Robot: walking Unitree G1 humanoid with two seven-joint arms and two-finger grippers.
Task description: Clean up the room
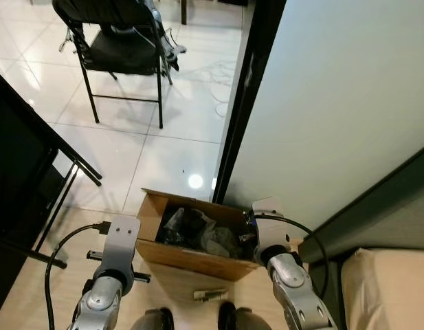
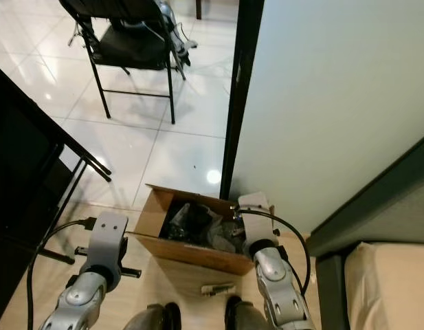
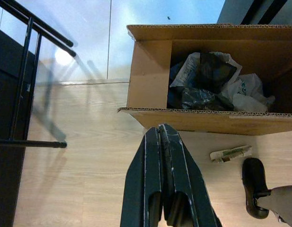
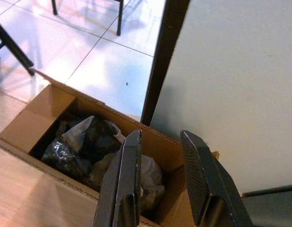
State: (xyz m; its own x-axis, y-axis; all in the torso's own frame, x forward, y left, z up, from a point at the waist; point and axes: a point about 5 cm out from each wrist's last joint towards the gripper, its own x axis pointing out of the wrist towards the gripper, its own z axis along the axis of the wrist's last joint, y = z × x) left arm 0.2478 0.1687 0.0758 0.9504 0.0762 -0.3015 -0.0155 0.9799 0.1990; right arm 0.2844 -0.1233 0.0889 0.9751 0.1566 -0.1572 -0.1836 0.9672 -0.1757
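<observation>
From the head views, an open brown cardboard box [image 1: 172, 256] stuffed with crumpled black and white plastic bags [image 1: 198, 230] sits on the pale wooden floor [image 1: 33, 289] against a dark door frame [image 1: 242, 103]. A small flattened paper wrapper [image 1: 210, 295] lies just before it, and a black folding chair [image 1: 119, 48] stands well back on white tiles.

In the left wrist view, the left hand [image 3: 161, 137] hovers before the box's near wall, fingers pressed together.

In the right wrist view, the right hand [image 4: 161, 142] hangs above the box's end by the frame, fingers spread and empty.
</observation>
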